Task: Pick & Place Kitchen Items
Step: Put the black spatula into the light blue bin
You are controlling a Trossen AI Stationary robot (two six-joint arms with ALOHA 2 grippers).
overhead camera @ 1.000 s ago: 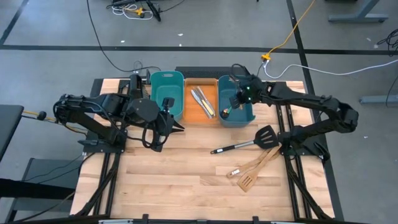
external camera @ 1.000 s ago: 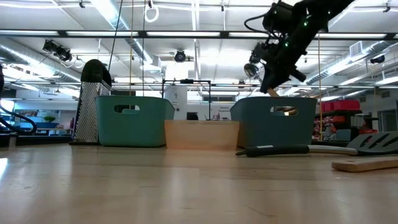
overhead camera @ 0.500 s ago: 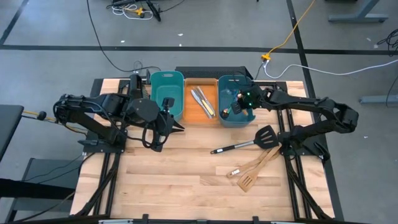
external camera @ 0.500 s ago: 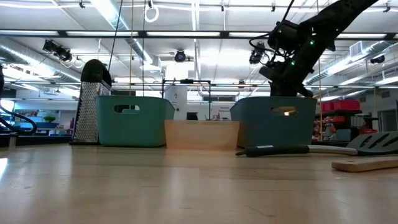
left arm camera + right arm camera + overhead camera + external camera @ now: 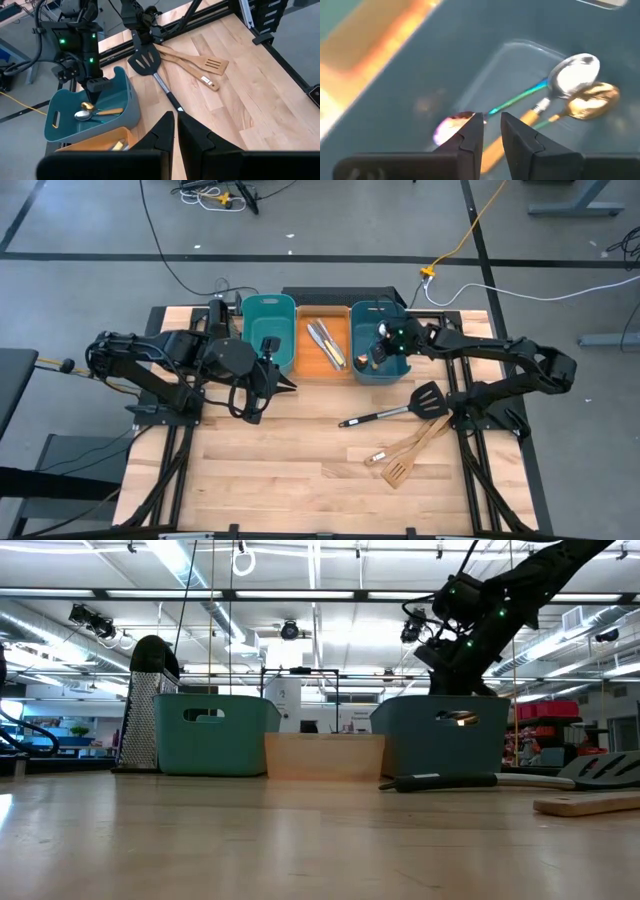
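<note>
My right gripper [image 5: 492, 122] points down inside the right teal bin [image 5: 392, 373], fingers nearly together. A blurred copper spoon bowl [image 5: 451, 127] shows beside one fingertip. A silver spoon [image 5: 572, 75] and a gold spoon [image 5: 592, 97] lie on the bin floor. In the low view the bin wall [image 5: 440, 745] hides the fingertips. A black slotted spatula [image 5: 400, 408] and two wooden spatulas [image 5: 410, 450] lie flat on the table's right part. My left gripper [image 5: 290, 383] is shut and hovers in front of the left teal bin [image 5: 268, 330]. My right gripper is slightly open above the copper spoon, pointing down into the bin. Its own fingers have not closed on the spoon yet. The spoon's bowl [image 5: 445, 132] and handle show, the bowl sticking out past one fingertip [image 5: 472, 127] above the bin floor.
The orange bin [image 5: 340, 325] between the two teal bins holds silver cutlery [image 5: 325, 340]. A metal grater [image 5: 145, 705] stands to the left of the left bin. Bare wood fills the table's near half [image 5: 300, 470].
My right gripper has gone down from above the right teal bin's rim into the bin, shifting a little toward the near edge, and has slowed in the last half second. The other arm and the spatulas have stayed put.
</note>
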